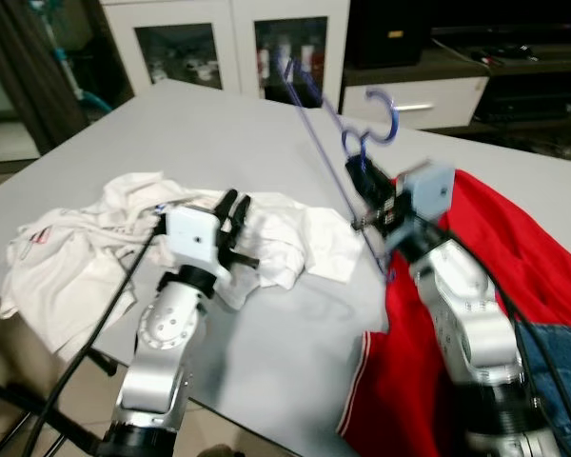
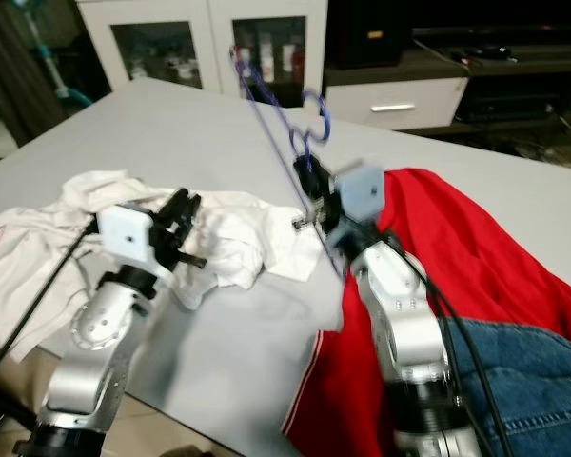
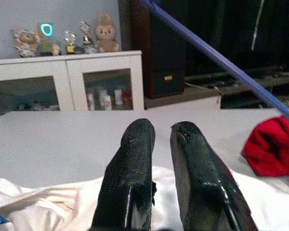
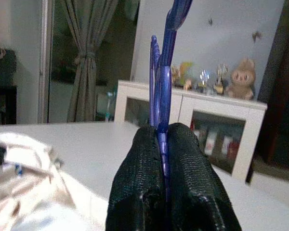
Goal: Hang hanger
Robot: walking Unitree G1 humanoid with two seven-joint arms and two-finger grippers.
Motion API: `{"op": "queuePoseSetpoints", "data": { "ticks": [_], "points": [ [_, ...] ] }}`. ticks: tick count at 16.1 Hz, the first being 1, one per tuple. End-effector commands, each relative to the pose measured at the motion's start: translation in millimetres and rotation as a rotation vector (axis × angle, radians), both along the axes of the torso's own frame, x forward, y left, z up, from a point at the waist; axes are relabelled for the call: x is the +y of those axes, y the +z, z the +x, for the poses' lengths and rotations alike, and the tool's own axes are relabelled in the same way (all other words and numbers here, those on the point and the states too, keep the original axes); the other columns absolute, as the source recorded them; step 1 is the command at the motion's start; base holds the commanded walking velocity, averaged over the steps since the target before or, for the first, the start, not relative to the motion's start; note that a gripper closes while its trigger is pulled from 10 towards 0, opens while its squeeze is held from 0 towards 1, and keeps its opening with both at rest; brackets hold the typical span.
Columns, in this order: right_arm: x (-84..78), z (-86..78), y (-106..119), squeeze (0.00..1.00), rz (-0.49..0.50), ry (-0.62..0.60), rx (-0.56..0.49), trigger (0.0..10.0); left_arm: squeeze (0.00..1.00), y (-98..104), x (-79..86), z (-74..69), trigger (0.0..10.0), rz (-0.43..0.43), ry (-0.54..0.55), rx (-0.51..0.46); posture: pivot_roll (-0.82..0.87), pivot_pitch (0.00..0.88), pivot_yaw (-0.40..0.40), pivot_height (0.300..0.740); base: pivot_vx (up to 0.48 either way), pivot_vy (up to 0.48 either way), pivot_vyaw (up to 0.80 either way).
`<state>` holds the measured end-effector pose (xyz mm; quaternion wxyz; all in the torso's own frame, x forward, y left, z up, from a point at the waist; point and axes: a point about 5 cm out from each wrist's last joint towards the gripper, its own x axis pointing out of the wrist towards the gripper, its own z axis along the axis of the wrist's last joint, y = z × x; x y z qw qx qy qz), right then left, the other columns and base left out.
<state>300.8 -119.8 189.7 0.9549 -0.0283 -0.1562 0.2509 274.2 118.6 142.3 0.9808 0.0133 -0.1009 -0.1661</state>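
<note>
My right gripper (image 1: 362, 177) is shut on a blue wire hanger (image 1: 316, 126) and holds it up above the grey table (image 1: 200, 133). The hanger's hook (image 1: 386, 112) curls just beyond the gripper, and its long wire slants up toward the far side. In the right wrist view the blue hanger (image 4: 162, 72) rises straight out from between the pressed fingertips (image 4: 183, 144). My left gripper (image 1: 236, 206) rests over a crumpled white shirt (image 1: 76, 248), its fingers (image 3: 135, 159) close together with nothing between them.
A red garment (image 1: 514, 248) lies on the table's right side under my right arm, with blue jeans (image 2: 533, 381) at the near right corner. A white glass-door cabinet (image 1: 219, 38) and a dark TV stand (image 1: 514, 67) stand beyond the table.
</note>
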Motion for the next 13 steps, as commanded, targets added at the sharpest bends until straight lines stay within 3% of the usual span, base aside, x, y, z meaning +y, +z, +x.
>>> {"op": "queuePoseSetpoints", "data": {
  "ticks": [1,6,10,13],
  "points": [
    [-2.9,-0.1,3,0.00,0.005,-0.015,-0.016,10.0,0.00,5,-3.7,2.5,10.0,0.020,-0.023,-0.022,-0.05,0.000,0.034,0.740,0.000,0.000,0.00],
    [-7.9,-4.3,-11,0.00,-0.029,-0.010,0.018,10.0,0.00,4,-1.3,1.5,10.0,0.014,-0.001,-0.020,-0.03,0.000,0.035,0.740,0.000,-0.316,0.00],
    [-1.3,-4.7,-7,0.00,-0.010,0.004,0.013,10.0,0.00,0,4.1,-0.1,10.0,0.033,-0.001,-0.006,-0.04,0.000,0.030,0.740,0.000,-0.448,0.00],
    [-6.1,-4.3,-6,0.00,-0.017,-0.003,0.012,10.0,0.00,1,2.8,2.5,10.0,0.027,0.001,-0.011,-0.05,0.000,0.028,0.740,0.000,-0.446,0.00]
  ]
}}
